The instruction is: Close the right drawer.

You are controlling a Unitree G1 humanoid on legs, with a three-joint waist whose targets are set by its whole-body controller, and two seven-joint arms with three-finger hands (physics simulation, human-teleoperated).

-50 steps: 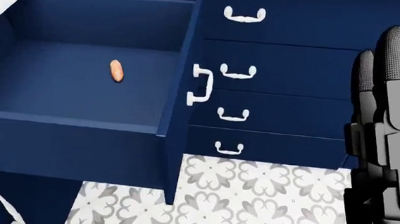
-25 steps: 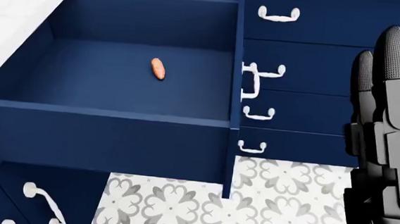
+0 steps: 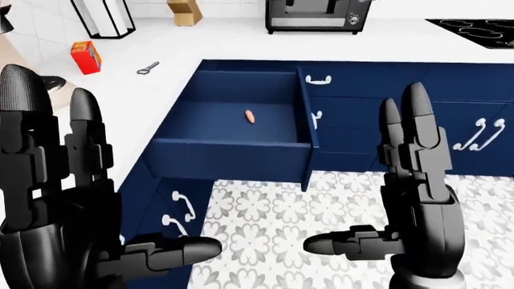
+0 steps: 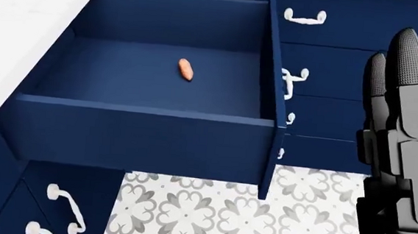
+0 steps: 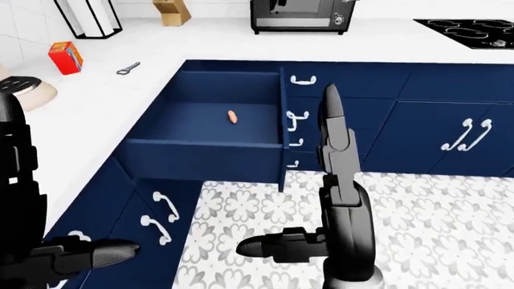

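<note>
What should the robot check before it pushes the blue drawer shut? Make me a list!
1. Drawer is open and needs closing: ok, it stands pulled far out.
2. Nothing sticks up over the drawer's edges: ok, only a small orange thing lies flat inside.
3. Right hand is free: ok, open and holding nothing.
4. Left hand is free: ok, open too.
5. A hand is touching the drawer front: not ok, both are apart from it.
6. Floor beside the drawer has nothing in the way: ok as far as it shows.
</note>
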